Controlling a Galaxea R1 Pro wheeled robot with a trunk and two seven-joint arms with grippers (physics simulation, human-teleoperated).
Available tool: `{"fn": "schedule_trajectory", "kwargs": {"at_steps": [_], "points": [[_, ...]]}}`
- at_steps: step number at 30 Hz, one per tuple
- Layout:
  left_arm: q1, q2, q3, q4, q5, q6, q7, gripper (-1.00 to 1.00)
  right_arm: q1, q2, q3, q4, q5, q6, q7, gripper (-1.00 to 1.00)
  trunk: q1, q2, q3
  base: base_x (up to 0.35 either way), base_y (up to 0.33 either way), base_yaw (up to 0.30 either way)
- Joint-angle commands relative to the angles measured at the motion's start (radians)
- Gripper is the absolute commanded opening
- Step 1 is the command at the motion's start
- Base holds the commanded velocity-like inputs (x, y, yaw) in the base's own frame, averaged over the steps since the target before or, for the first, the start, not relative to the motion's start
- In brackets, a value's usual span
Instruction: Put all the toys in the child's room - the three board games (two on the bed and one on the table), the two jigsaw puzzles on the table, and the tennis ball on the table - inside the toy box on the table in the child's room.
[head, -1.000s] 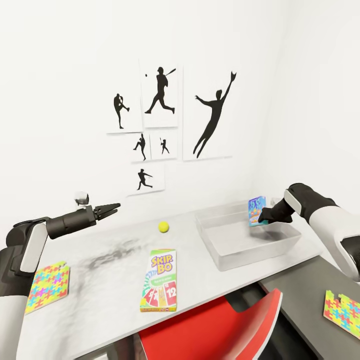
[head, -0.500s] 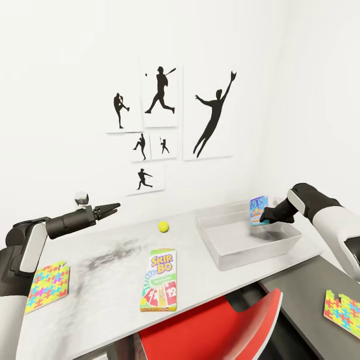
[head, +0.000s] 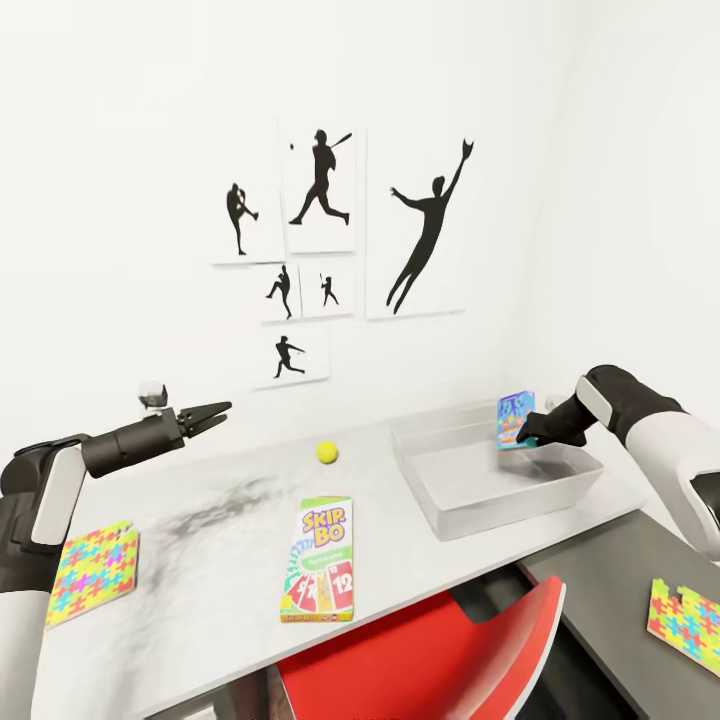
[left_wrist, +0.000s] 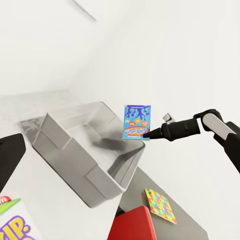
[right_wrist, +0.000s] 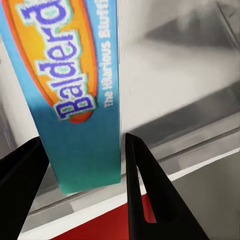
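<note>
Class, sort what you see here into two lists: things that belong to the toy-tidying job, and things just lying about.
Job:
blue board game, held in right gripper
Skip-Bo game
tennis ball
two jigsaw puzzles
toy box
table

Lying about:
red chair
wall pictures

My right end effector (head: 522, 436) grips the blue board game (head: 514, 419) upright above the toy box (head: 497, 478); Skip-Bo (head: 320, 560) and the tennis ball (head: 327, 453) lie on the bench (head: 200, 540).

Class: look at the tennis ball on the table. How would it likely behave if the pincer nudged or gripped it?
The tennis ball is round on a smooth flat table, so a nudge would probably send it rolling. It looks small and light. A curved surface may slip from narrow fingertips unless gripped centrally.
</note>
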Motion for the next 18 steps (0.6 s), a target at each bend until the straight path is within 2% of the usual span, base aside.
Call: {"fn": "schedule_trajectory", "kwargs": {"at_steps": [1,13,18], "points": [[-0.001,0.000,0.001,0.000,-0.002,0.004,-0.005,1.00,-0.001,-0.001,0.008,-0.001,-0.006,0.003,0.001,-1.00,0.000,-0.001,-0.003,0.000,0.000,0.000],[-0.001,0.000,0.002,0.000,-0.002,0.004,-0.005,1.00,-0.004,0.000,0.005,-0.048,-0.008,0.003,0.000,-1.00,0.000,-0.001,-0.022,0.000,0.000,0.000],[-0.001,0.000,0.002,0.000,-0.003,0.004,-0.005,1.00,-0.033,-0.002,0.005,-0.050,-0.008,0.003,0.000,-1.00,0.000,-0.001,-0.030,0.000,0.000,0.000]]}}
